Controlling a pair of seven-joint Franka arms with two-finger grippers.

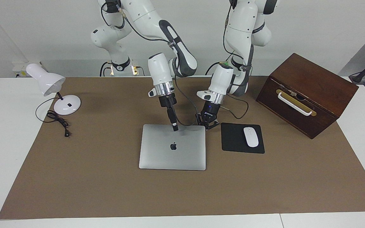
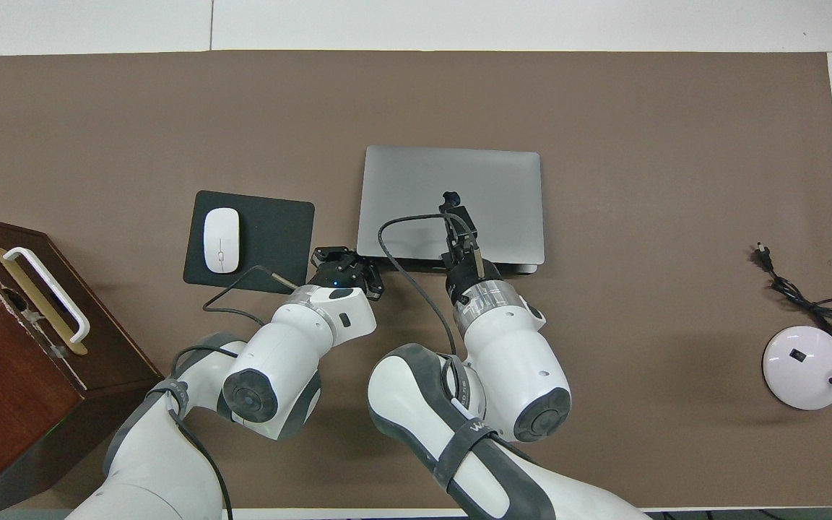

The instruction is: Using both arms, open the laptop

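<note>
The laptop (image 1: pixel 173 156) lies shut and flat on the brown mat, with the dark apple logo on its lid; it also shows in the overhead view (image 2: pixel 452 173). My right gripper (image 1: pixel 175 128) points down with its fingers apart, its tip above the lid close to the edge nearest the robots; it also shows in the overhead view (image 2: pixel 451 197). My left gripper (image 1: pixel 208 123) is open and low at the laptop's corner nearest the robots, toward the left arm's end; it also shows in the overhead view (image 2: pixel 347 261). Whether it touches the laptop is unclear.
A black mouse pad (image 1: pixel 233 139) with a white mouse (image 1: pixel 251 136) lies beside the laptop toward the left arm's end. A brown wooden box (image 1: pixel 309 91) with a white handle stands past it. A white desk lamp (image 1: pixel 48 84) and its cord (image 1: pixel 59 122) sit toward the right arm's end.
</note>
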